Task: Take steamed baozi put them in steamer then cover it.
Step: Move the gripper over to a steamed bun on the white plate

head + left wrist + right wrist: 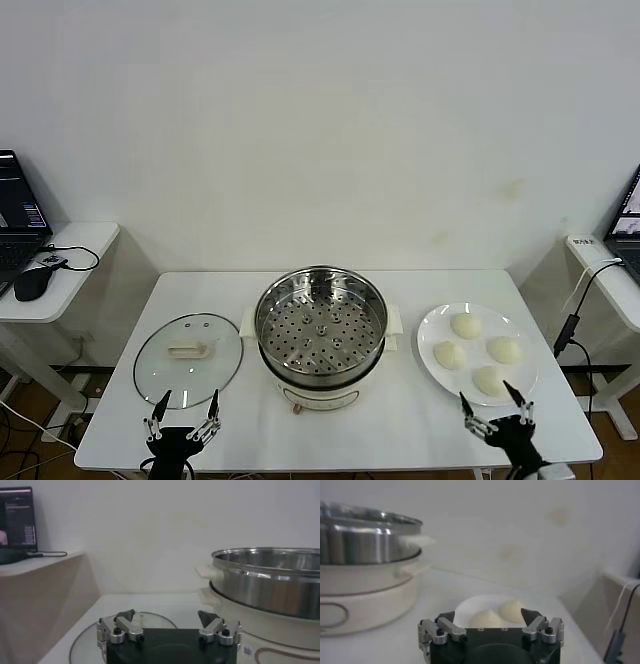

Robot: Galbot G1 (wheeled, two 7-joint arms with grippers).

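Note:
Several cream-white baozi [466,325] lie on a flat white plate [430,335] at the right of the table; two of them show in the right wrist view [485,618]. The steel steamer [320,322] with its perforated tray stands open on a cream base at the table's middle; it also shows in the left wrist view [270,582] and the right wrist view [365,540]. The glass lid [188,358] with a cream handle lies flat to its left. My left gripper [184,410] is open and empty at the front edge, just before the lid. My right gripper [495,408] is open and empty just before the plate.
The white table [400,425] ends close behind both grippers. Side desks stand at far left and far right, with a laptop [15,215], a mouse [32,283] and cables. A white wall is behind.

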